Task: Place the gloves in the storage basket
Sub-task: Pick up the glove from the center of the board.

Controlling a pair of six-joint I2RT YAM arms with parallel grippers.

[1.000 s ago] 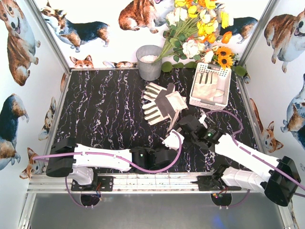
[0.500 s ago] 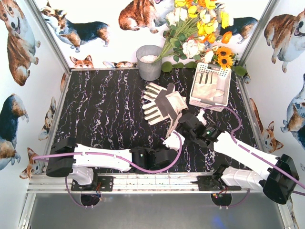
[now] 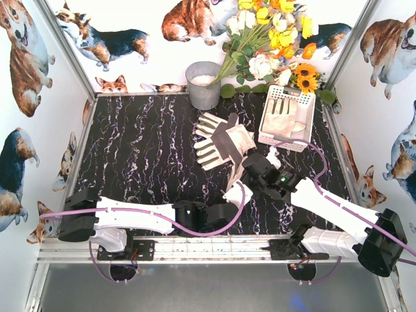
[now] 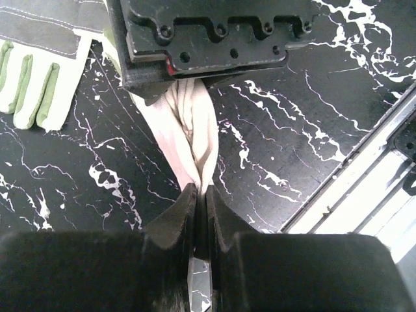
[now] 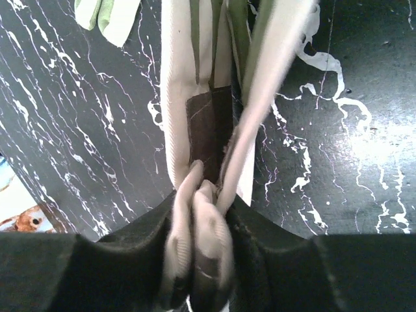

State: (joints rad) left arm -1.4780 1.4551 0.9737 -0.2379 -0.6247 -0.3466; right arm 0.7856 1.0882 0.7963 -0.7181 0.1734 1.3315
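Two cream gloves with grey-brown patches lie overlapped mid-table. A third lies in the white storage basket at the back right. One glove trails toward me as a twisted cream strip. My right gripper is shut on its bunched cuff, seen in the right wrist view between the right gripper's jaws. My left gripper is shut on the strip's narrow near end, which the left wrist view shows running into the left gripper's closed jaws. The right gripper's black body fills the top of that view.
A grey metal bucket stands at the back centre, with artificial flowers leaning beside it above the basket. Corgi-print walls close in the table on three sides. An aluminium rail runs along the near edge by the arm bases.
The right gripper's jaws have closed onto the glove's cuff, and that arm has edged slightly left. The left arm has slid a little to the left, its jaws still shut.
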